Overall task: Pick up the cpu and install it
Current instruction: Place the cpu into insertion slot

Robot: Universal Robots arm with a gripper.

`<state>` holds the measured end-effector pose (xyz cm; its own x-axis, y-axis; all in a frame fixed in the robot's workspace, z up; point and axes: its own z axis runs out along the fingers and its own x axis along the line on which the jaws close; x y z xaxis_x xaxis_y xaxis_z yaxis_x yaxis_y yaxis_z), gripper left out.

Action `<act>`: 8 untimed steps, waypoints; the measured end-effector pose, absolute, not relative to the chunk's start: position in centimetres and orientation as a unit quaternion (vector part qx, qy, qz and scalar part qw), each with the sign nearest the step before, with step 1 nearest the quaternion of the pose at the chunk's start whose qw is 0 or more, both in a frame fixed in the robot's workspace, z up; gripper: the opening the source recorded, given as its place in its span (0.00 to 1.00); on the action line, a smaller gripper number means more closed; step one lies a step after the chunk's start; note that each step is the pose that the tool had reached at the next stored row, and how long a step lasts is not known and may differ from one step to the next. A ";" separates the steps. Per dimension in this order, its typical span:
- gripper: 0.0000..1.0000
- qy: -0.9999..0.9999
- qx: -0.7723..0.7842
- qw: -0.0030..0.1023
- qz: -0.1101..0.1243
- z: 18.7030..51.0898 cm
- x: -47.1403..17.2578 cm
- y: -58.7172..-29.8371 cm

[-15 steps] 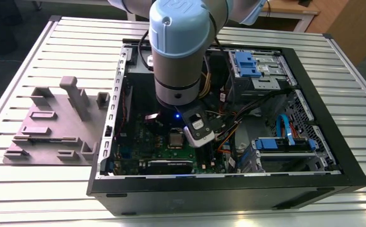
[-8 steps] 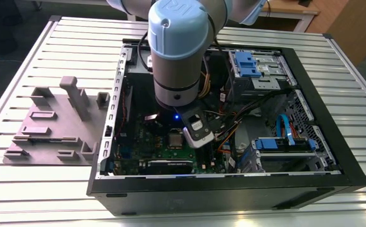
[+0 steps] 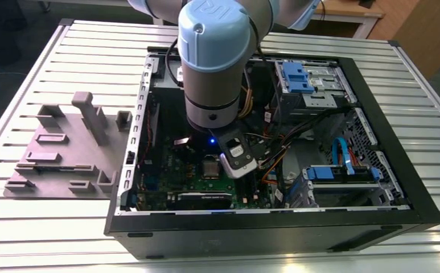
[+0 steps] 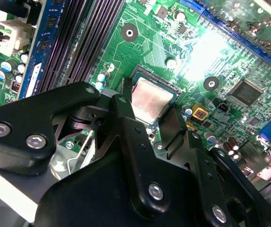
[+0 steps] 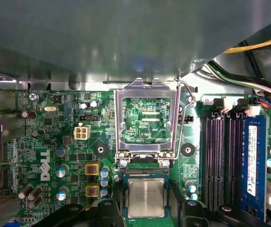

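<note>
Black two-finger gripper (image 4: 149, 108) is down on the green motherboard (image 4: 140, 42) inside the open black computer case (image 3: 280, 236). Its fingers (image 4: 121, 109) sit closed in against two opposite edges of the cpu (image 4: 150, 99), the small flat square chip with a silvery-grey metal top. That reads as a grip, though I can't confirm clamping pressure. The chip lies level in, or just on, the dark square socket (image 4: 144, 72). In the first wrist view the bright metal retention frame (image 5: 147, 91) is swung open right beside it.

Risks:
- If the chip is slightly rotated or offset to the socket, it rides on the rim and bends contacts.
- A finger dragging an edge could tip or lift it.
- The open frame could fall onto the fingers.

Can't see:
- the socket contacts under the chip
- the chip's edge behind the gripper body
- any orientation mark

In the exterior view the pale blue arm (image 3: 212, 62) blocks much of the board. A grey plastic fixture (image 3: 60, 148) sits on the slatted metal table (image 3: 53, 227) at the exterior view's left.
</note>
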<state>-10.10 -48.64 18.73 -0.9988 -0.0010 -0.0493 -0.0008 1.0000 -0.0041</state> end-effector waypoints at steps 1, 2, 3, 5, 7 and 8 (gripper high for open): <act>0.47 1.000 0.000 0.025 -0.002 18.7 -10.1 -48.6; 0.47 1.000 0.000 0.025 -0.002 18.7 -10.1 -48.6; 0.47 1.000 0.000 0.025 -0.002 18.7 -10.1 -48.6; 0.47 1.000 0.000 0.025 -0.002 18.7 -10.1 -48.6; 0.47 1.000 0.000 0.025 -0.002 18.7 -10.1 -48.6; 0.47 1.000 0.000 0.025 -0.002 18.7 -10.1 -48.6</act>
<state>-10.10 -48.63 18.69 -0.9988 -0.0010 -0.0496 -0.0008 1.0000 -0.0036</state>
